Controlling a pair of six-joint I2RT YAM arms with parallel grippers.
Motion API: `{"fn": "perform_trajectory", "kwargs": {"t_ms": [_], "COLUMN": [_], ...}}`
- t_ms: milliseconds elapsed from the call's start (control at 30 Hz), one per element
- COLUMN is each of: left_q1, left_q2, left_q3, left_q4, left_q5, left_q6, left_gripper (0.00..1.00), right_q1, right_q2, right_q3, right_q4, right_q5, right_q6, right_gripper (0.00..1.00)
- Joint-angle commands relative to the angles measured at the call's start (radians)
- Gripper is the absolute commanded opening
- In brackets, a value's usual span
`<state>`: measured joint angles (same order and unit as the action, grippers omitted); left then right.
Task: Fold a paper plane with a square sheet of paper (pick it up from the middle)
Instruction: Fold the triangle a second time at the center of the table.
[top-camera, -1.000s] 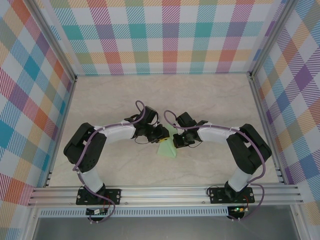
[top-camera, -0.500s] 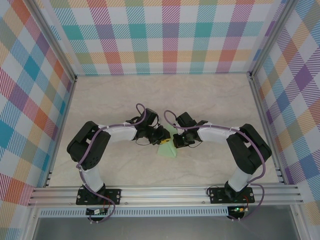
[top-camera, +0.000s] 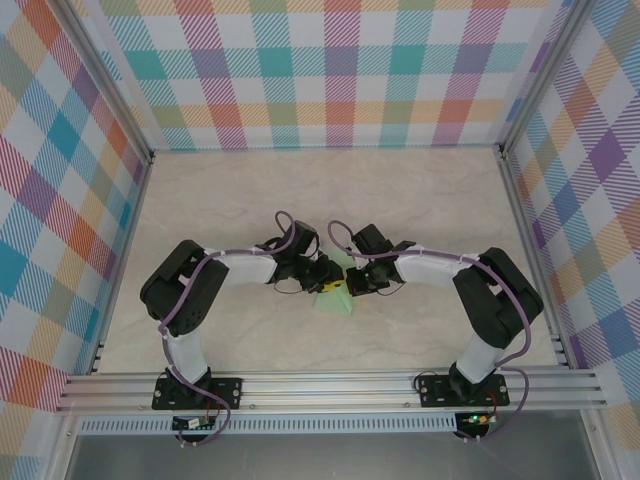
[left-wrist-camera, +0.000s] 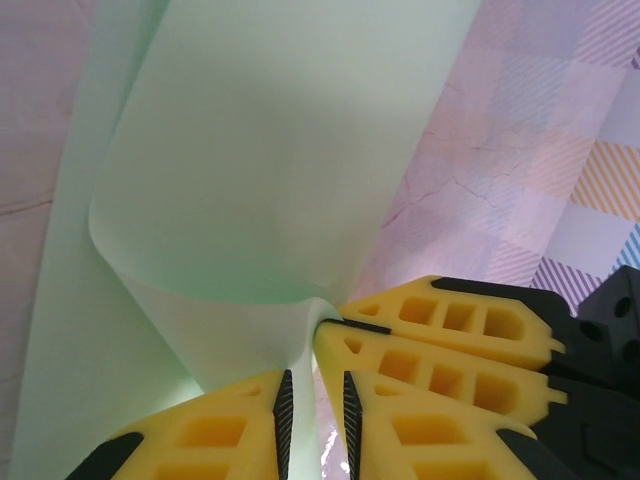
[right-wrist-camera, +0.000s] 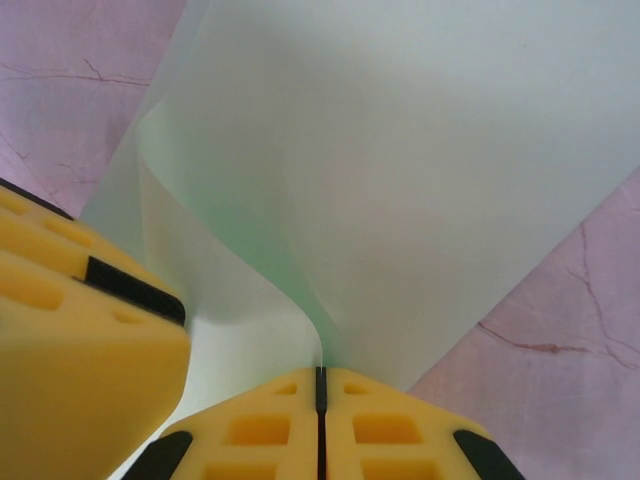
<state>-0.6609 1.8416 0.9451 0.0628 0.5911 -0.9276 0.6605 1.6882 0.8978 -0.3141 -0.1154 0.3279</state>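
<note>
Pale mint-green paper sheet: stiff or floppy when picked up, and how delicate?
Probably floppy: the pale mint-green paper sheet bows in a soft curl above the right hand pinching it. Likely light: a small pinch holds the curl up. Thin edges suggest it may crease easily.

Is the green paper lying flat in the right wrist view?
No, the green paper curves into a loop, pinched by the right gripper.

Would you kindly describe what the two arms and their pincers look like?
The left arm and right arm each have white links between bulky black joints, on black base plates. A purple cable loops along each. The left pincer and right pincer have yellow fingers with moulded cut-out pockets and black pads.
</note>
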Motion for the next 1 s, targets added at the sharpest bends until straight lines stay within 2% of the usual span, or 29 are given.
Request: {"fn": "perform_trajectory", "kwargs": {"t_ms": [0, 300, 500, 600, 767, 800, 900, 967], "left_q1": [-0.016, -0.024, -0.029, -0.029, -0.028, -0.029, -0.029, -0.029], "left_q2": [0.026, 0.061, 0.061, 0.062, 0.066, 0.067, 0.070, 0.071], "left_q3": [-0.015, -0.025, -0.032, -0.034, -0.032, -0.032, -0.032, -0.029], "left_q4": [-0.014, -0.036, -0.071, -0.073, -0.070, -0.069, -0.068, -0.067], "left_q5": [-0.014, -0.029, -0.057, -0.060, -0.061, -0.062, -0.061, -0.062], "left_q6": [0.013, 0.036, 0.058, 0.062, 0.062, 0.061, 0.061, 0.062], "left_gripper": [0.22, 0.22, 0.21, 0.21, 0.21, 0.21, 0.20, 0.20], "right_q1": [-0.007, -0.007, -0.007, -0.008, -0.010, -0.010, -0.010, -0.010], "right_q2": [0.011, 0.010, -0.010, -0.060, -0.173, -0.191, -0.256, -0.286], "right_q3": [-0.005, -0.006, 0.006, 0.006, -0.018, -0.027, -0.068, -0.106], "right_q4": [0.010, 0.011, -0.009, -0.027, -0.083, -0.092, -0.076, -0.028], "right_q5": [0.003, -0.003, -0.001, 0.000, 0.029, 0.031, -0.028, -0.122], "right_q6": [0.001, 0.010, 0.037, 0.068, 0.127, 0.139, 0.195, 0.237], "right_gripper": [0.07, 0.08, 0.14, 0.21, 0.41, 0.42, 0.43, 0.33]}}
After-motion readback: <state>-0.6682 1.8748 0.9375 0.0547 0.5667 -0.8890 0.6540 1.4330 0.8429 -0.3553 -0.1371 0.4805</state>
